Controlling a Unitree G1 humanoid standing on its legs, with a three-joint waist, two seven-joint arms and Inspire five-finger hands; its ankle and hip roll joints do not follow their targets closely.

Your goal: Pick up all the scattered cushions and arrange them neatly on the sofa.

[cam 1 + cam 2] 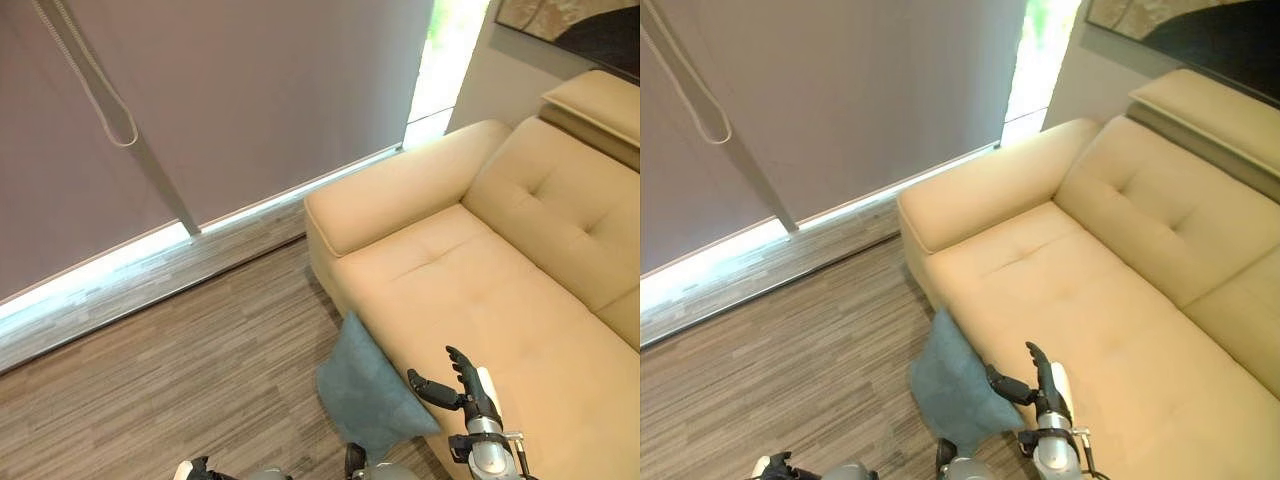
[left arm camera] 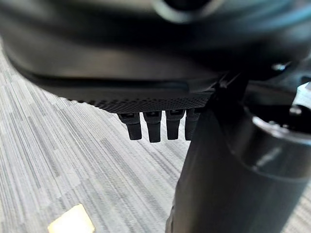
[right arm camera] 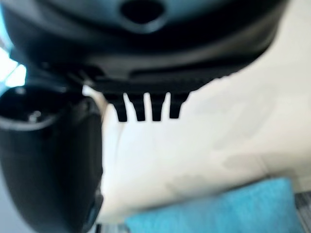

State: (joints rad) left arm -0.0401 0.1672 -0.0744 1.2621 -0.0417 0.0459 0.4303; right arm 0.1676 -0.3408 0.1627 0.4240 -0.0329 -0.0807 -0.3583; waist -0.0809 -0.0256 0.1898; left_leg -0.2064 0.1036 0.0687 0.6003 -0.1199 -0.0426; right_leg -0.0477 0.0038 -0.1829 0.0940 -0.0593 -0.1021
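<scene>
Status for you: one teal cushion (image 1: 375,390) is in view and it is not yet on the sofa (image 1: 500,290); it stands tilted on the wood floor (image 1: 170,380), leaning against the sofa's front edge, near the armrest end; the seat itself carries no cushion as far as these views reach, so you should count nothing as placed; whether more cushions lie elsewhere, you cannot tell from here.

Right hand (image 1: 462,388): raised over the seat's front edge, just beside the cushion's upper corner; fingers straight and spread, thumb out toward the cushion; it holds nothing; in the right wrist view the fingers (image 3: 146,108) point out over pale upholstery, with the teal fabric (image 3: 228,208) beyond and apart from them.

Left hand (image 2: 155,124): low, over bare floor; fingers hang straight and relaxed in the left wrist view, nothing in them; a small pale patch (image 2: 72,223) shows on the floor there, what it is you cannot tell.

Judgement: task is at its start for this cushion; pick-up not yet done; what is left for you is the grasp, the lift onto the seat, and setting it upright against the backrest (image 1: 570,200); then any others.
</scene>
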